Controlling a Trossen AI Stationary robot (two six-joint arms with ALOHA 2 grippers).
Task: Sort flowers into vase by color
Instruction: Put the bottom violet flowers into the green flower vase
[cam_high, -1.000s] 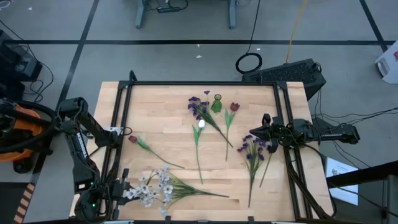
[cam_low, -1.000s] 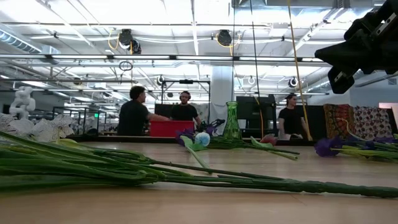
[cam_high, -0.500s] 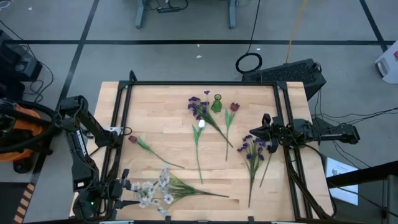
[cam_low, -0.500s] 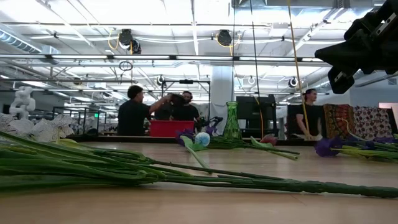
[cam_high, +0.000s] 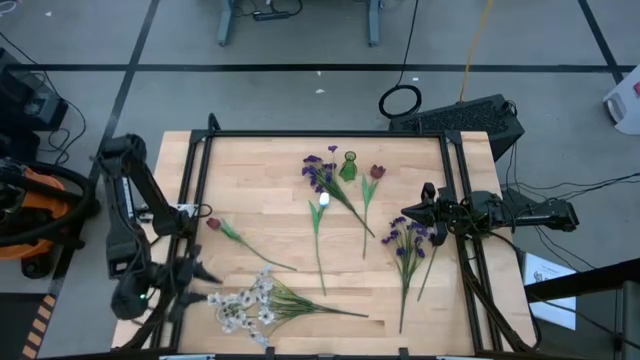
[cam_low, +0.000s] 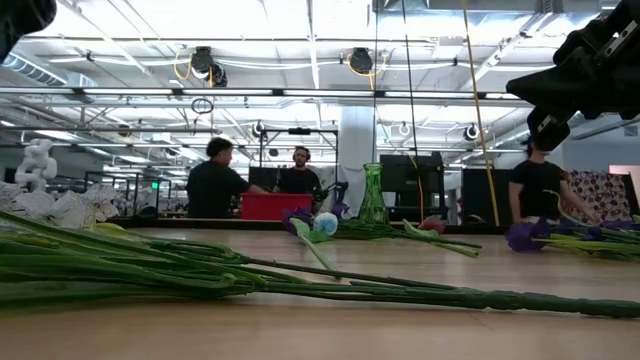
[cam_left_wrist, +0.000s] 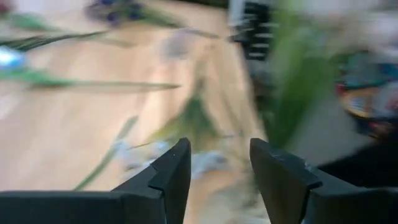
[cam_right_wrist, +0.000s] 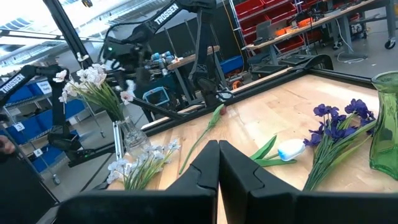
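The flowers lie spread on the wooden table (cam_high: 260, 180). A white blossom spray (cam_high: 243, 305) lies at the near left, with its stems running right. A purple spray (cam_high: 320, 175), a pale blue bud (cam_high: 323, 201) and a dark red bud (cam_high: 377, 172) lie by the green vase (cam_high: 348, 166). Another red bud (cam_high: 212, 222) lies at the left and a purple spray (cam_high: 405, 238) at the right. My left gripper (cam_high: 200, 275) hangs open just left of the white spray, above it (cam_left_wrist: 217, 168). My right gripper (cam_right_wrist: 217, 152) stays shut at the right edge (cam_high: 415, 212).
Black frame rails (cam_high: 195, 200) run along the table's edges. In the right wrist view a clear glass vase (cam_right_wrist: 127, 140) with white blossoms stands near the lying white spray (cam_right_wrist: 140, 163). People stand behind the table's far edge (cam_low: 215, 180). Bare wood lies between the flowers.
My left gripper has opened and let go of the white spray's blossom end. It has then risen and drawn back toward the table's far edge. The spray has settled on the table, its blossoms shifted a little toward the right.
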